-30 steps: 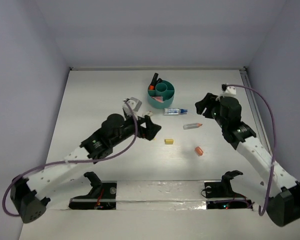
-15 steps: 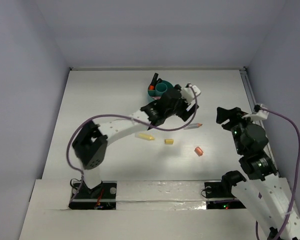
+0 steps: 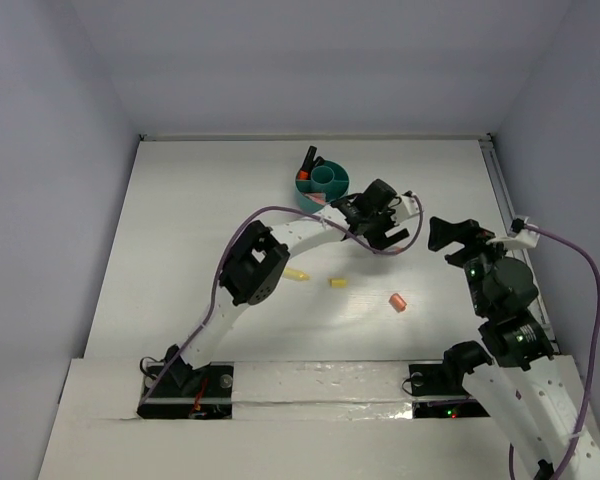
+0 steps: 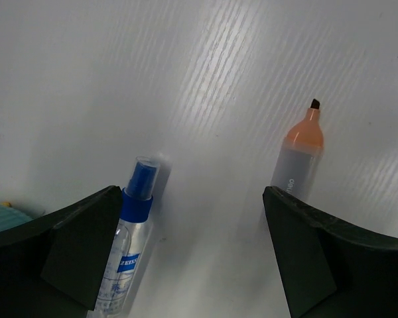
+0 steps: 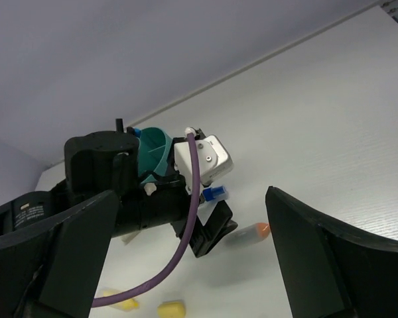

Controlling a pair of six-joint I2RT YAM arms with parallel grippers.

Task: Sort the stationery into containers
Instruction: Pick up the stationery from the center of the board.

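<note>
White table (image 4: 219, 73), 2 arms at work: the left gripper (image 4: 196, 222) hovers with its jaws wide apart over a clear bottle-shaped item with a blue cap (image 4: 132, 228) and a grey marker with an orange tip (image 4: 297, 159), both lying flat between its fingers. The round teal plastic organizer (image 3: 324, 188), holding a black marker with an orange cap (image 3: 308, 160), stands just beside it. The right gripper (image 3: 450, 232) hangs nearby, wide open and empty. A long yellow bit (image 3: 296, 274), a short yellow bit (image 3: 337, 283) and 1 orange bit (image 3: 398, 302) lie loose nearer the arm bases.
</note>
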